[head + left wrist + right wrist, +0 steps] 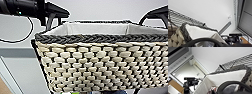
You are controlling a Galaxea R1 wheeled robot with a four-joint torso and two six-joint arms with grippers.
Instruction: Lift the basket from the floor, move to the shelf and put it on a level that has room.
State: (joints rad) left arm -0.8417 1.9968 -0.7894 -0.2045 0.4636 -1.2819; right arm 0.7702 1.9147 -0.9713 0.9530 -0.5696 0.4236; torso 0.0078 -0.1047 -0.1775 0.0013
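The basket is seen raised high and close before the head camera, its long axis running from 9 to 3 o'clock across the view. The cream woven side wall faces the camera, the dark grey braided rim lies along its upper edge, and the white lining is visible inside.

The left arm enters at 10 o'clock and reaches the basket's left end; the right arm enters at 2 o'clock at the right end. One arm is thus stationed at each short end, and neither is judged nearer than the other. Each pincer is closed on the basket. Since the basket is off the floor with an arm at each end, it is judged to be carried by both.

In the left wrist view the shelf appears as a black wire-grid tier just beyond the basket's rim, with one basket corner close against it. The same grid is seen in the right wrist view, just behind the far rim. Whether the basket's base rests on the tier or hangs above it cannot be told.

Behind the shelf a plain white wall is present. A camera on a stand is placed well apart from the basket.
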